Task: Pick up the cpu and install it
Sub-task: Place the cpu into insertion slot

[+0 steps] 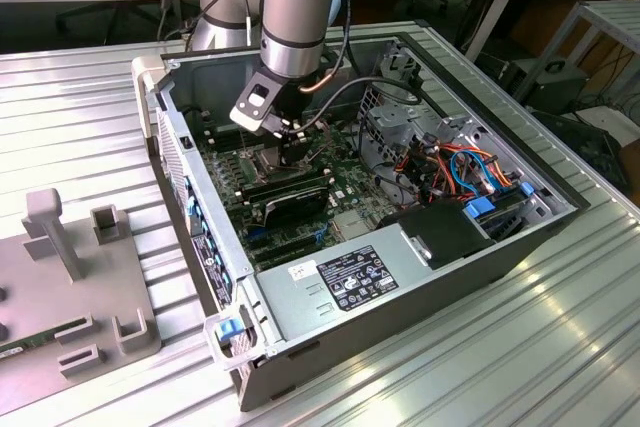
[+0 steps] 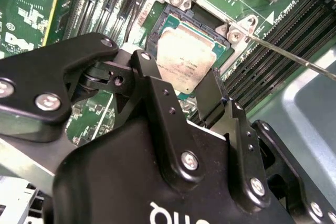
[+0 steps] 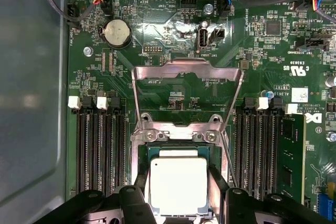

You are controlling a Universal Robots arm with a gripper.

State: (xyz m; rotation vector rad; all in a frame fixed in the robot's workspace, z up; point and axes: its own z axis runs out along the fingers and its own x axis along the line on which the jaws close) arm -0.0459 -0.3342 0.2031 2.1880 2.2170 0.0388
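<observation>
Arm [image 1: 300,7] vertical inside the computer case [image 1: 440,277], gripper [image 3: 179,191] low over the socket [image 3: 176,136], fingers [image 3: 143,195] tight on the cpu [image 3: 178,181].

Power supply label [image 1: 355,272], print too small

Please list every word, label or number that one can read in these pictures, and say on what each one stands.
No text can be quoted with certainty.
power supply: print on its white label is too small to read.
cpu: faint print on the metal top, unreadable.
motherboard: white lettering, too small to read.
white sticker on the motherboard: unreadable.
</observation>
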